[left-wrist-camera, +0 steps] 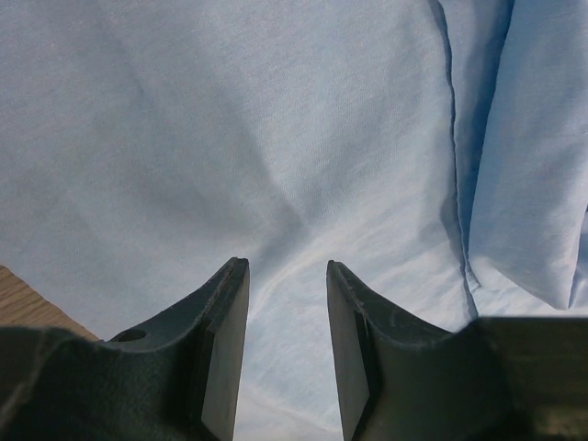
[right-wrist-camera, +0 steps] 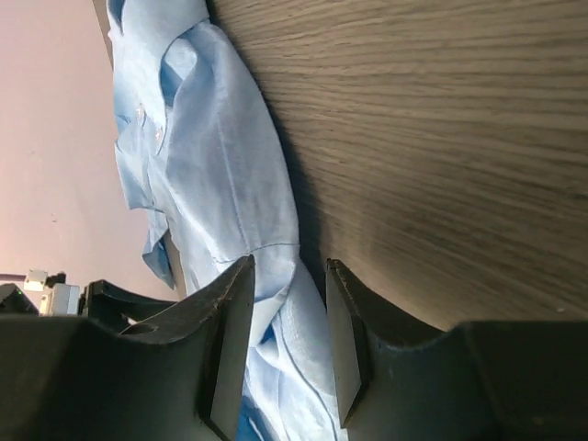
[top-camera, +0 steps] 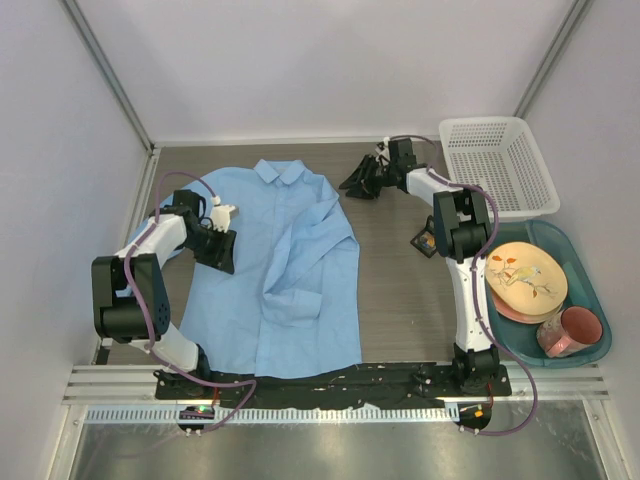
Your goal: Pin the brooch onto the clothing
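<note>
Lying flat on the brown wood-grain tabletop (top-camera: 400,290) in the top view, the large light blue button-up shirt (top-camera: 290,290) has its long axis running from far to near, with the pointed collar at the far end and the hem close to the arm bases. One sleeve is folded at a slant across the front. The left hand (top-camera: 220,245) sits over the shirt's left side at about mid-body height. The right hand (top-camera: 352,183) is low near the far end, just beside the right shoulder. A small black square case (top-camera: 424,243) lies on the wood right of the shirt, partly hidden by the right arm. Whether the brooch is in it cannot be told. A white plastic mesh basket (top-camera: 500,165) stands at the far right, and nearer is a teal plastic tub (top-camera: 590,290) holding plates and a pink mug (top-camera: 572,332).

From the left wrist, the left hand (left-wrist-camera: 287,266) is spread, with nothing between its fingers. Creased blue cloth (left-wrist-camera: 276,138) fills the view beneath it, and a corner of wood (left-wrist-camera: 23,299) shows at the left.

From the right wrist, the right hand (right-wrist-camera: 287,262) is also spread and holds nothing. It is low over the bare wood (right-wrist-camera: 441,138), its fingers aimed at the bunched edge of the shirt (right-wrist-camera: 211,156) just ahead. The brooch cannot be made out in any view.
</note>
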Robot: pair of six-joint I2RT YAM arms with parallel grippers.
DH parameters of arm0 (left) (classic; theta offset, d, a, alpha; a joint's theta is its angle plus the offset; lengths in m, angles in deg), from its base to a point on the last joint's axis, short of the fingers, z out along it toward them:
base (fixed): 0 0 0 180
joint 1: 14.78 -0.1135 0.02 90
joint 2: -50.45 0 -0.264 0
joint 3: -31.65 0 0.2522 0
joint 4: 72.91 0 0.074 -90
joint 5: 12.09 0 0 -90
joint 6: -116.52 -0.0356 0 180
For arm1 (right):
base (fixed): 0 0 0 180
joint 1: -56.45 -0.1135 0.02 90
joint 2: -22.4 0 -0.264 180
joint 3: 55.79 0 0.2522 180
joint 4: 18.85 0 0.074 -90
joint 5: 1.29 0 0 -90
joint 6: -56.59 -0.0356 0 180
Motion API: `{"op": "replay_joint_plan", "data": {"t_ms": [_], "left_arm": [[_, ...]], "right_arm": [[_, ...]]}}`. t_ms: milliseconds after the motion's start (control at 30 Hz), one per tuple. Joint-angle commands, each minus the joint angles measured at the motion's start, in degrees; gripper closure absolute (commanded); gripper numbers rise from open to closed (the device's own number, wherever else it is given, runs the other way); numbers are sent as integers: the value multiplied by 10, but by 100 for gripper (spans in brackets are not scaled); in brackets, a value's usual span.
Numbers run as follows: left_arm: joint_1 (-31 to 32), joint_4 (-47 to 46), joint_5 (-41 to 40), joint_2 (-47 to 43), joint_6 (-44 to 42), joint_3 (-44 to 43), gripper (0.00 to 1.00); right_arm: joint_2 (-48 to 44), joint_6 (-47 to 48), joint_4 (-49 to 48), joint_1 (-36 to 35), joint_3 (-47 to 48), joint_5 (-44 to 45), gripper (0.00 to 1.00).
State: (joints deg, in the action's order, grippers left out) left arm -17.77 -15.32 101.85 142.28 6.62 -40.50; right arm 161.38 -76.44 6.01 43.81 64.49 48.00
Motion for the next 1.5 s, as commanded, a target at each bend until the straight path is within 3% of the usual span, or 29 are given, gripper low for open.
{"op": "replay_joint_plan", "data": {"t_ms": [0, 433, 833, 1100, 1367, 1467], "left_arm": [[-2, -14, -5, 5, -5, -19, 57], [-1, -18, -7, 21, -5, -24, 57], [-2, -18, -12, 41, -5, -30, 57], [-1, -16, -14, 47, -3, -39, 57], [-2, -17, -16, 50, -3, -39, 57], [-1, -19, -23, 55, -1, -38, 59]], "right_arm": [[9, -72, -95, -2, -27, -28, 57], [15, -123, -179, -4, -77, -44, 59], [24, -213, -285, -4, -78, -80, 73], [21, -180, -236, -5, -80, -67, 73], [24, -130, -165, -12, -69, -57, 66], [25, -126, -166, -12, -65, -57, 73]]}}
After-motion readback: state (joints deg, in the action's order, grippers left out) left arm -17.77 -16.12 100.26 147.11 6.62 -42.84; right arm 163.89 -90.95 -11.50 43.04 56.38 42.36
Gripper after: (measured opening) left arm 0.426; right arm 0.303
